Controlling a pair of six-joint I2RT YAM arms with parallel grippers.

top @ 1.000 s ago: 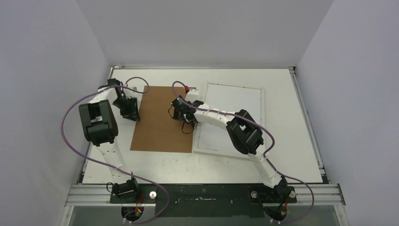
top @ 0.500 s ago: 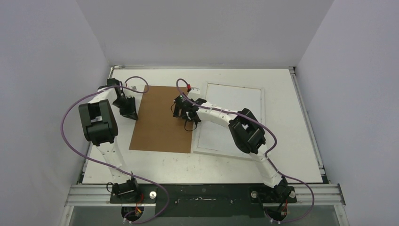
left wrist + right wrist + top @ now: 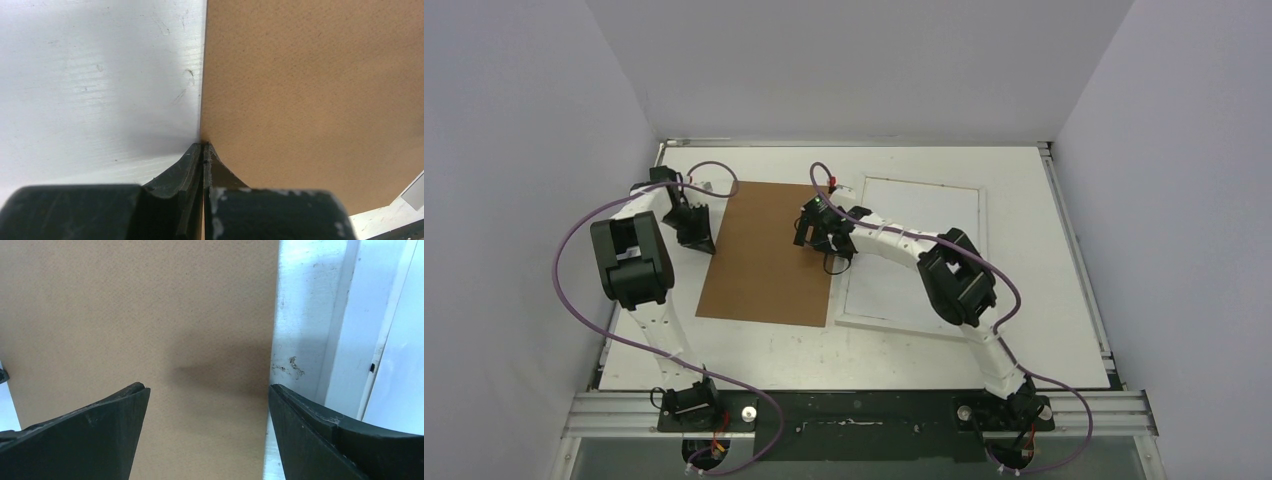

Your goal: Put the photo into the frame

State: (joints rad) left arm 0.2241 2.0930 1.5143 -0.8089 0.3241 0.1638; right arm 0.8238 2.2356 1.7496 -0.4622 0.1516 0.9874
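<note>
Meeting at left edge of flat brown rectangular board (image 3: 310, 90): left gripper (image 3: 204, 146) tips, fully closed, hold unclear. Above board's right edge: right gripper (image 3: 207, 387) spread wide. White-bordered rectangular frame (image 3: 929, 215) just right of board, long axis near-far, right arm nearer. Sunset photo not visible.
</note>
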